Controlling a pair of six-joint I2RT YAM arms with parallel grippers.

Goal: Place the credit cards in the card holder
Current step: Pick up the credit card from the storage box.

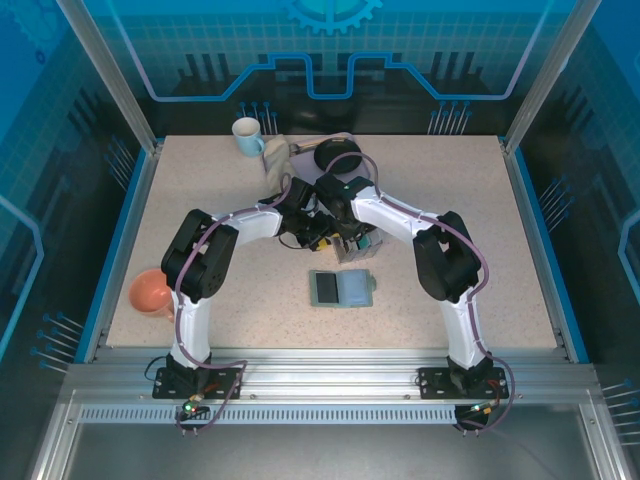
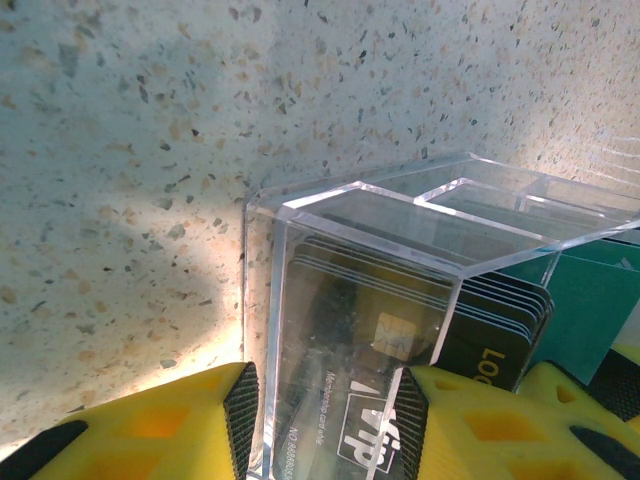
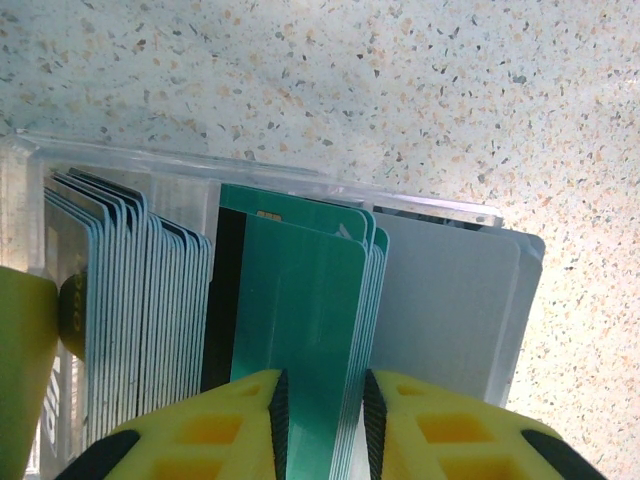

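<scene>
On the speckled desk (image 1: 480,240), the right claw (image 3: 322,395) is part open around thin teal plastic cards (image 3: 300,290) in a clear acrylic box (image 3: 300,178), risking lifting several together; whether the left claw (image 2: 325,415) is gripping, I cannot tell.

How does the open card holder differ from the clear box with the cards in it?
The card holder is opaque, grey-green and dark inside; the clear box is see-through. The card holder lies flat and open; the clear box stands upright, with credit cards on edge in its compartments. Both rest on the table near its middle.
</scene>
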